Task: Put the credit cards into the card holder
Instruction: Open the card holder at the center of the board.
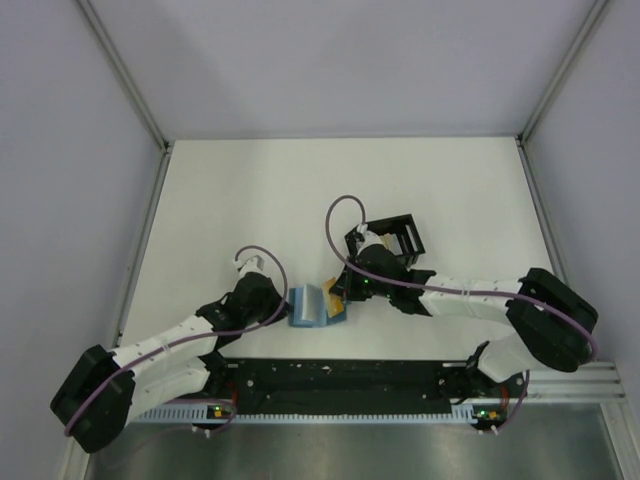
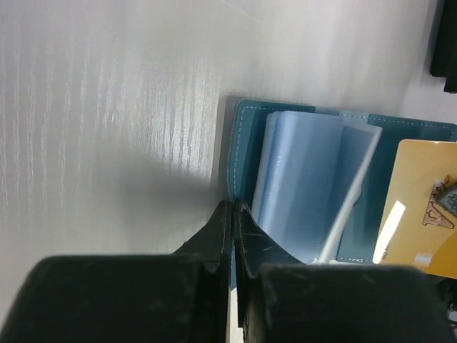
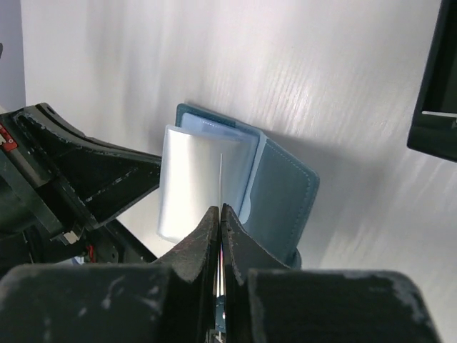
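Note:
The teal-blue card holder (image 1: pixel 307 306) lies open near the table's front edge, its clear sleeves (image 2: pixel 307 171) standing up. My left gripper (image 1: pixel 287 305) is shut, and its tips (image 2: pixel 234 206) pinch the left edge of the holder's cover (image 2: pixel 246 128). My right gripper (image 1: pixel 340 290) is shut on an orange-yellow credit card (image 2: pixel 421 207), held over the holder's right half. In the right wrist view that card appears edge-on as a thin line (image 3: pixel 221 171) rising from my right gripper (image 3: pixel 221 209) towards the sleeves, with the teal cover (image 3: pixel 282 186) to the right. Other credit cards are in view in the black tray.
A black open-topped tray (image 1: pixel 400 238) stands just behind the right gripper; its corner shows in both wrist views (image 3: pixel 435 78) (image 2: pixel 446 43). White walls enclose the table on three sides. The arms' black base rail (image 1: pixel 340 375) runs along the near edge.

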{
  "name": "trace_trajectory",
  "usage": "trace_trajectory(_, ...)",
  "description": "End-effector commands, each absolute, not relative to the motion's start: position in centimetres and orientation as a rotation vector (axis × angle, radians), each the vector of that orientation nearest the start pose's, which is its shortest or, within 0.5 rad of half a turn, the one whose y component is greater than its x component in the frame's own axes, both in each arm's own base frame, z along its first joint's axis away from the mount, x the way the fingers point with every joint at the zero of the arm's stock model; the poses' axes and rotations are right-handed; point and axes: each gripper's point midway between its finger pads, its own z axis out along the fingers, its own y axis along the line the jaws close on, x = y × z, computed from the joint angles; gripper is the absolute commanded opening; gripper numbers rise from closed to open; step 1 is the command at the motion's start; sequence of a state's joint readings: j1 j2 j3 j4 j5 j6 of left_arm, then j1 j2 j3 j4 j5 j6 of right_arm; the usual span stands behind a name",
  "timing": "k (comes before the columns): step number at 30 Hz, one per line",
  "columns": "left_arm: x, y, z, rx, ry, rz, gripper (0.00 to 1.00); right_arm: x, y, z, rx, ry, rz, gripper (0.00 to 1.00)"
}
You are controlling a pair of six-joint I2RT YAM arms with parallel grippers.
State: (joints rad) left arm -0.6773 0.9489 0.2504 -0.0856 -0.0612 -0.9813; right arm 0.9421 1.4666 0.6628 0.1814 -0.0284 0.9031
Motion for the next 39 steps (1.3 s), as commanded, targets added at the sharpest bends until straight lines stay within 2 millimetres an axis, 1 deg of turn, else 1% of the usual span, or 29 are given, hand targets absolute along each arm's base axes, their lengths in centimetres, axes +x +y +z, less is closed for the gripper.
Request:
trace_trajectory(1, 18.7, -18.2, 3.4, -0.387, 2.389, -0.751, 0.0, 21.3, 34.8, 12.7, -0.119, 2.262, 1.008, 0.0)
trace_trajectory(3, 18.8, -18.4, 3.9, -0.381, 2.377, -0.77, 0.0, 21.3, 35.2, 13.3, -0.136, 2.247, 1.004, 0.0)
trace_trajectory(7, 18.9, -18.6, 4.7, -0.38, 2.364, -0.79, 0.0, 20.8, 36.9, 14.4, -0.168, 2.222, 1.013, 0.0)
trace_trajectory(12, 18.9, -18.9, 5.1, -0.383, 2.357, -0.815, 0.0, 21.0, 39.0, 14.8, -0.17, 2.201, 0.966, 0.0)
trace_trajectory(14, 18.9, -19.0, 5.2, -0.383, 2.354, -0.822, 0.0, 21.2, 39.4, 14.4, -0.169, 2.2, 0.902, 0.0)
trace_trajectory(16, 18.8, -19.0, 5.4, -0.386, 2.35, -0.831, 0.0, 21.2, 39.7, 14.1, -0.169, 2.204, 0.838, 0.0)
trace_trajectory(20, 18.8, -19.2, 5.6, -0.384, 2.343, -0.846, 0.0, 21.5, 40.1, 13.3, -0.163, 2.209, 0.78, 0.0)
trace_trajectory(21, 18.7, -19.2, 5.7, -0.381, 2.343, -0.849, 0.0, 21.6, 40.2, 13.3, -0.162, 2.207, 0.775, 0.0)
trace_trajectory(22, 18.7, -19.2, 5.8, -0.383, 2.34, -0.852, 0.0, 21.6, 40.3, 12.8, -0.168, 2.215, 0.766, 0.0)
trace_trajectory(30, 18.6, -19.3, 5.9, -0.388, 2.335, -0.87, 0.0, 21.9, 41.3, 12.1, -0.182, 2.223, 0.75, 0.0)
trace_trajectory(36, 18.5, -19.3, 5.8, -0.392, 2.34, -0.869, 0.0, 21.9, 41.6, 12.7, -0.174, 2.202, 0.771, 0.0)
trace_trajectory(39, 18.5, -19.3, 5.8, -0.392, 2.338, -0.87, 0.0, 22.2, 41.5, 12.5, -0.163, 2.202, 0.753, 0.0)
